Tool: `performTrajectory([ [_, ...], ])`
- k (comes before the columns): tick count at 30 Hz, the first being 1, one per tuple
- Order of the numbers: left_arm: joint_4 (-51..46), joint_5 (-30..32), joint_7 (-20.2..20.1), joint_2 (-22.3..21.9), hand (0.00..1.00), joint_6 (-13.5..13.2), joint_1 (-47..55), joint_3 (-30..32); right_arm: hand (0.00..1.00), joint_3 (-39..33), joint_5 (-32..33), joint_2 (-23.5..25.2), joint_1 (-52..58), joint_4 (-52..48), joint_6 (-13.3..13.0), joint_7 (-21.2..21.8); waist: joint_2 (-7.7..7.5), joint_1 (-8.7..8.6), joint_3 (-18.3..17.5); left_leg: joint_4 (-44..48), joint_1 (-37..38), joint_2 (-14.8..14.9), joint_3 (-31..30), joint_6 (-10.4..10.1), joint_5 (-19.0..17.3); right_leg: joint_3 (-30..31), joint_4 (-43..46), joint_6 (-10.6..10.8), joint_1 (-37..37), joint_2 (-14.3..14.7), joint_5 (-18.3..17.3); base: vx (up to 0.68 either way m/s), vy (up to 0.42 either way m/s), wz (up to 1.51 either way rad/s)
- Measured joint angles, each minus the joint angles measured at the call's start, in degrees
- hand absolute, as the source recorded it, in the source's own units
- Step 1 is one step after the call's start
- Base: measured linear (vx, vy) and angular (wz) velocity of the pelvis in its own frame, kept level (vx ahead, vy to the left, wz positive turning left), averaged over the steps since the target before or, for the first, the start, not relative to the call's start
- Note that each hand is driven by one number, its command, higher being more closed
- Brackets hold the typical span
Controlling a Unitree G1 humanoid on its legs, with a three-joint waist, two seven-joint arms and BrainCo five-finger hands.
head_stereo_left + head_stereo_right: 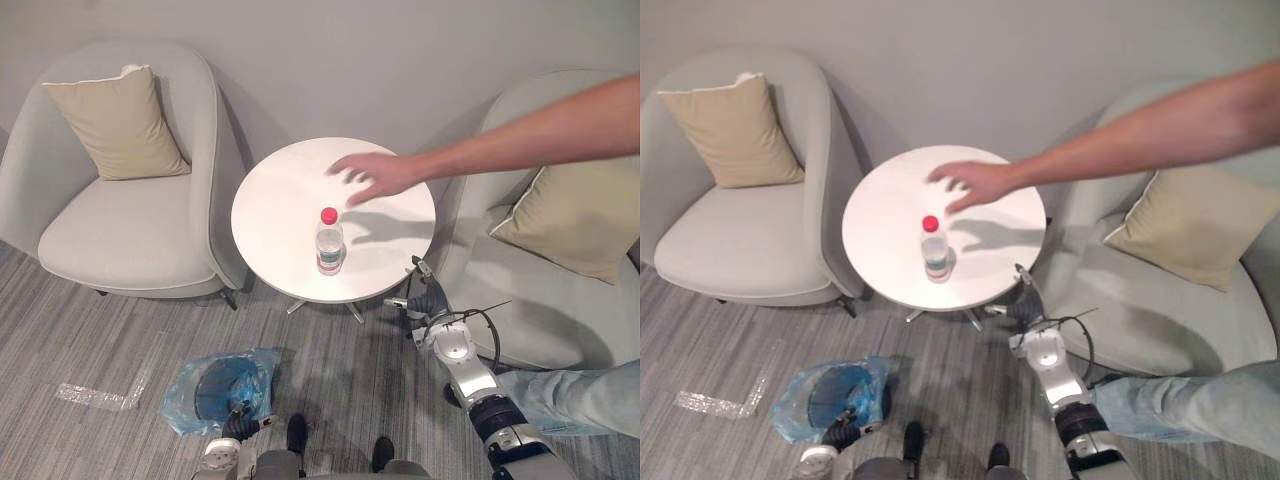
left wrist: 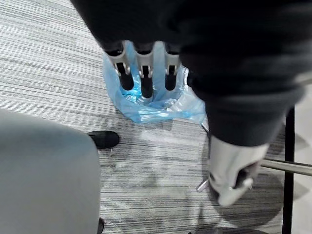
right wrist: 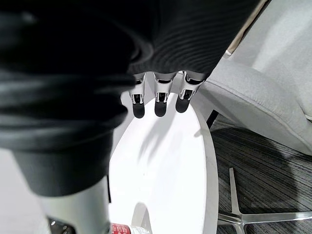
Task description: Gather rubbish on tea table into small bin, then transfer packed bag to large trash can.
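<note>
A clear plastic bottle (image 1: 329, 245) with a red cap stands upright near the front of the round white tea table (image 1: 285, 190). The small bin (image 1: 215, 390), lined with a blue bag, stands on the carpet before the table to the left. My right hand (image 1: 425, 300) hovers open just off the table's front right edge, its fingers (image 3: 161, 100) straight and pointing over the tabletop, holding nothing. My left hand (image 1: 240, 425) hangs open close beside the bin, its straight fingers (image 2: 146, 73) aimed at the blue bag (image 2: 156, 105).
A person's hand (image 1: 375, 175) and bare arm reach over the table from the right; a leg in jeans (image 1: 580, 400) is at the lower right. Grey armchairs with beige cushions flank the table, left (image 1: 130, 230) and right (image 1: 540, 310). A strip of clear tape (image 1: 95, 397) lies on the carpet.
</note>
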Motion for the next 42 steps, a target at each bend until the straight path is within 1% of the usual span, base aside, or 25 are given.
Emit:
performTrajectory([
  [5, -0.2, 0.07, -0.02, 0.36, 0.0, -0.1, -0.01, -1.25, 0.0, 0.89, -0.34, -1.0, -0.4, 0.0, 0.0, 0.24, 0.0, 0.0, 0.01, 0.0, -0.04, -0.04, -0.21, 0.01, -0.01, 0.01, -0.01, 0.03, 0.03, 0.02, -0.02, 0.0, 0.0, 0.0],
  [8, -0.21, 0.07, -0.02, 0.35, 0.0, -0.18, -0.02, -1.26, 0.0, 3.55, -0.62, -1.93, -1.88, 0.0, -0.01, 0.5, 0.12, 0.01, 0.19, 0.0, -0.08, -0.06, -0.32, 0.01, -0.02, -0.02, -0.01, 0.03, 0.02, 0.02, -0.01, -0.01, 0.0, 0.01],
  [11, -0.34, 0.05, -0.02, 0.38, 0.0, -1.02, -0.15, -1.7, 0.0, 5.46, -2.4, -2.8, -4.38, 0.0, -0.07, 0.75, 0.48, 0.14, 1.02, 0.04, -0.36, -0.09, -0.8, 0.0, 0.0, -0.4, 0.0, 0.03, -0.04, 0.0, -0.02, -0.04, -0.001, 0.07],
  [17, -2.24, -0.19, 0.0, 0.35, 0.0, -1.45, -0.55, -1.83, 0.0, 7.29, -2.13, -3.3, -9.68, 0.92, -0.12, 0.2, 1.17, 0.67, 3.67, 0.29, -2.68, -0.15, -2.94, -0.04, 0.73, -2.41, 0.24, 0.04, -1.21, 0.03, -0.04, -0.03, -0.008, 0.18],
  [19, -2.96, -0.87, 0.02, 0.34, 0.0, -1.7, -0.66, -1.8, 0.0, 7.38, -0.96, -3.37, -12.65, 3.15, -0.08, -0.13, 1.27, 1.6, 4.07, 0.77, -4.19, -0.15, -3.4, -0.05, 0.8, -2.8, 0.68, 0.03, -2.43, 0.04, -0.04, 0.0, -0.001, 0.15],
  [23, -3.96, -2.13, 0.12, 0.5, 0.0, -2.31, -1.15, -1.69, 0.0, 7.21, 1.77, -3.77, -16.55, 5.38, -0.05, -1.07, 1.47, 2.86, 5.9, 1.74, -5.66, -0.34, -5.31, -0.05, 0.79, -4.25, 0.93, 0.03, -2.5, -0.03, -0.04, 0.0, -0.002, 0.27],
  [25, -4.13, -2.64, 0.12, 0.63, 0.0, -2.35, -1.65, -1.66, 0.0, 7.08, 3.25, -3.76, -18.72, 6.4, -0.06, -1.3, 1.69, 3.14, 7.06, 2.2, -6.29, -0.45, -6.19, -0.05, 0.79, -4.76, 1.08, 0.01, -2.51, -0.07, -0.04, -0.02, -0.002, 0.22],
  [27, -4.54, -3.63, 0.2, 1.17, 0.0, -2.41, -1.89, -1.59, 0.0, 6.72, 5.52, -3.68, -21.81, 7.95, -0.06, -2.15, 1.89, 4.08, 8.05, 2.9, -7.89, -0.51, -6.5, -0.06, 0.79, -4.96, 1.73, -0.01, -3.88, -0.14, -0.06, -0.05, 0.01, 0.1],
  [30, -4.33, -4.05, 0.37, 2.31, 0.0, -2.16, -1.94, -1.55, 0.0, 6.26, 7.82, -3.95, -25.39, 10.08, -0.04, -2.92, 2.04, 4.42, 10.02, 4.07, -9.36, -0.87, -7.55, -0.06, 0.79, -5.66, 1.97, -0.03, -4.39, -0.33, -0.07, -0.04, 0.007, 0.15],
  [31, -4.18, -4.1, 0.41, 2.38, 0.0, -2.16, -1.91, -1.55, 0.0, 6.02, 7.98, -3.97, -25.6, 10.16, -0.04, -3.01, 2.06, 4.49, 10.19, 4.2, -9.54, -0.89, -7.71, -0.06, 0.79, -5.77, 1.98, -0.03, -4.41, -0.34, -0.07, -0.03, 0.004, 0.18],
  [32, -3.69, -4.3, 0.49, 2.55, 0.0, -2.15, -1.87, -1.54, 0.0, 5.29, 9.05, -3.97, -26.11, 10.29, -0.04, -3.14, 2.04, 4.85, 10.47, 4.25, -9.94, -0.92, -7.94, -0.07, 0.8, -5.85, 1.98, -0.03, -4.61, -0.34, -0.07, -0.04, 0.008, 0.11],
  [33, -3.28, -4.69, 0.51, 2.61, 0.0, -1.96, -1.39, -1.62, 0.0, 4.39, 9.76, -4.03, -27.09, 10.72, -0.04, -3.3, 2.04, 6.01, 10.75, 4.39, -10.56, -0.96, -8.11, -0.1, 0.82, -5.91, 2.12, -0.03, -5.21, -0.35, -0.08, -0.03, 0.009, 0.1],
  [35, -3.28, -4.75, 0.52, 2.61, 0.0, -1.96, -0.75, -1.77, 0.0, 4.39, 10.41, -4.14, -28.5, 11.74, -0.03, -3.33, 2.23, 6.07, 11.06, 5.1, -11.24, -1.23, -8.96, -0.1, 0.82, -6.69, 2.13, -0.09, -5.19, -0.45, -0.12, -0.03, 0.005, 0.22],
  [36, -3.34, -4.99, 0.54, 2.59, 0.0, -2.01, -0.48, -1.9, 1.0, 4.39, 11.15, -4.43, -29.53, 11.78, -0.02, -3.44, 2.39, 6.11, 11.49, 5.32, -11.7, -1.36, -9.74, -0.19, 0.88, -7.6, 2.3, -0.43, -5.17, -0.48, -0.36, -0.04, -0.001, 0.39],
  [38, -3.34, -5.81, 0.58, 2.72, 0.0, -1.99, -0.42, -2.29, 1.0, 4.38, 11.21, -4.42, -31.16, 12.23, -0.03, -4.02, 2.45, 6.26, 11.99, 5.5, -12.22, -1.55, -10.93, -0.52, 1.13, -8.45, 2.47, -0.51, -5.16, -0.51, -0.69, -0.04, -0.005, 0.31],
  [42, -3.38, -7.39, 1.33, 2.7, 0.0, -2.08, -0.34, -3.58, 1.0, 3.57, 12.35, -4.3, -33.33, 13.37, -0.02, -5.54, 2.58, 7.56, 12.13, 5.42, -12.33, -1.64, -12.04, -0.79, 1.51, -9.29, 2.93, -0.52, -5.03, -0.5, -1.14, -0.03, -0.007, 0.14],
])
